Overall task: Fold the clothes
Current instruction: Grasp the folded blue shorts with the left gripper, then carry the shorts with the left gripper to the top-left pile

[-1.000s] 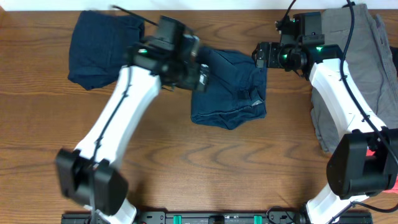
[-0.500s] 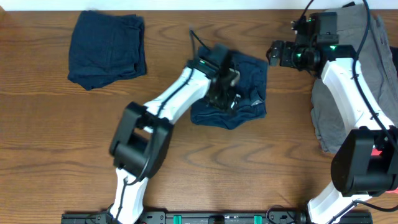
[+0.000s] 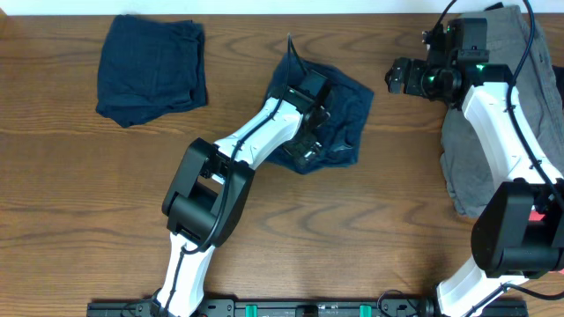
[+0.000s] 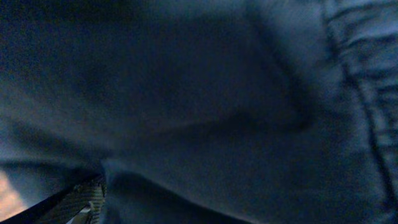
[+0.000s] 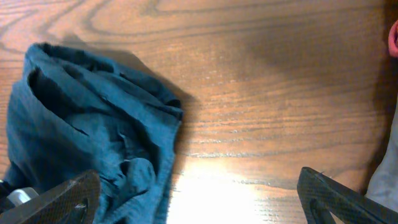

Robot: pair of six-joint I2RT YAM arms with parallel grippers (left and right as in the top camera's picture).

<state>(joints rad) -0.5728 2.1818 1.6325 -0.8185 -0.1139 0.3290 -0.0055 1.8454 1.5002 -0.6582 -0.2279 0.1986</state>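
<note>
Navy shorts [image 3: 348,110] crumpled mid-table; folded navy piece [image 3: 152,69] far-left; grey trousers [image 3: 456,172] right.

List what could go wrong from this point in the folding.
The left gripper sits open and low on the crumpled navy-blue shorts. Its wrist view shows nothing but fabric, so closing here may pinch several layers and bunch them rather than lift one edge. The right gripper, open above bare wood beside the grey trousers, could snag that pile if its arm swings across.

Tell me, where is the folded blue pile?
Overhead view: the folded shorts lie at the table's upper left, apart from the crumpled shorts at centre.
</note>
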